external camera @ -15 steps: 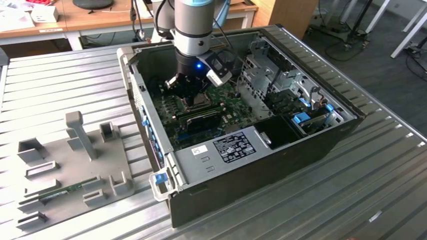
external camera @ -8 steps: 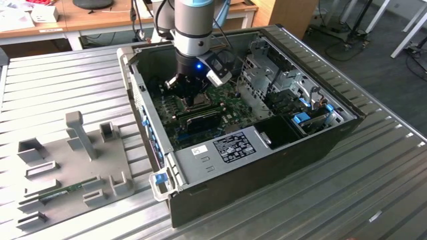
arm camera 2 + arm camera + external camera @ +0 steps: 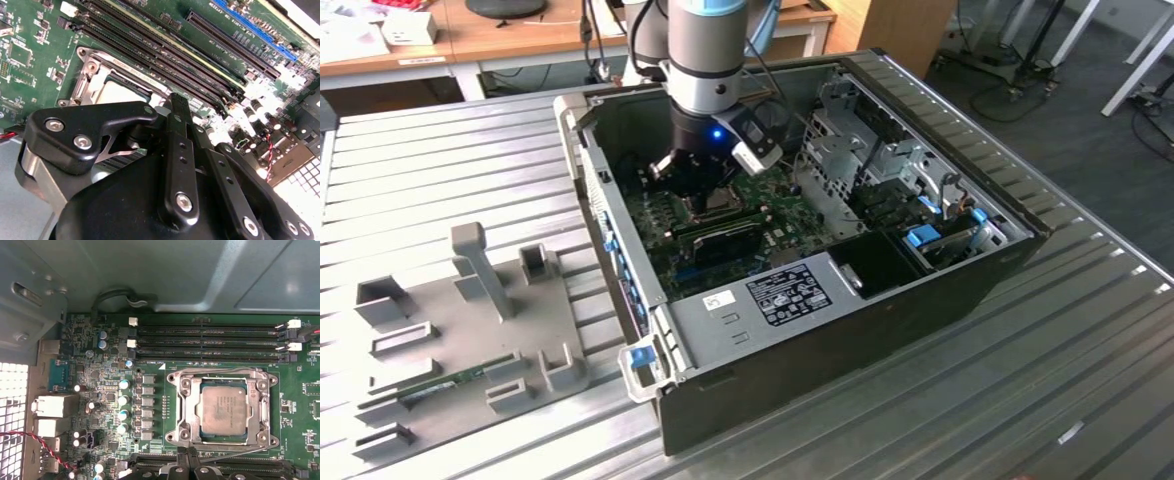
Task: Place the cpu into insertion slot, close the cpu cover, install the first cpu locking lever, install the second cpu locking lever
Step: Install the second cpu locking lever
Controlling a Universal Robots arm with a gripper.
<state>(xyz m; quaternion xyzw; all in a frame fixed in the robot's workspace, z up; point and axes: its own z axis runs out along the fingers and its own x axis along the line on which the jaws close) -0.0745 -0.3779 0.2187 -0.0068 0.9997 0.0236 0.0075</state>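
Observation:
The cpu (image 3: 223,410), a grey-brown square chip, lies flat in the insertion slot (image 3: 199,390) on the green motherboard (image 3: 295,405). The silver cpu cover (image 3: 186,407) lies down around it, framing the chip. A thin wire locking lever (image 3: 240,452) runs along the socket edge nearest my gripper (image 3: 186,454), whose black fingertips sit together at that edge. In the second wrist view the gripper (image 3: 179,102) hangs just beside the socket and the cpu (image 3: 120,92). In the exterior view the gripper (image 3: 707,200) is low inside the open computer case, over the board.
Long black memory slots (image 3: 210,342) run beside the socket, and more lie under the gripper (image 3: 165,45). Grey case walls (image 3: 175,270) and a drive cage (image 3: 881,170) hem in the board. A grey fixture plate (image 3: 467,330) lies on the ribbed table at the exterior view's left.

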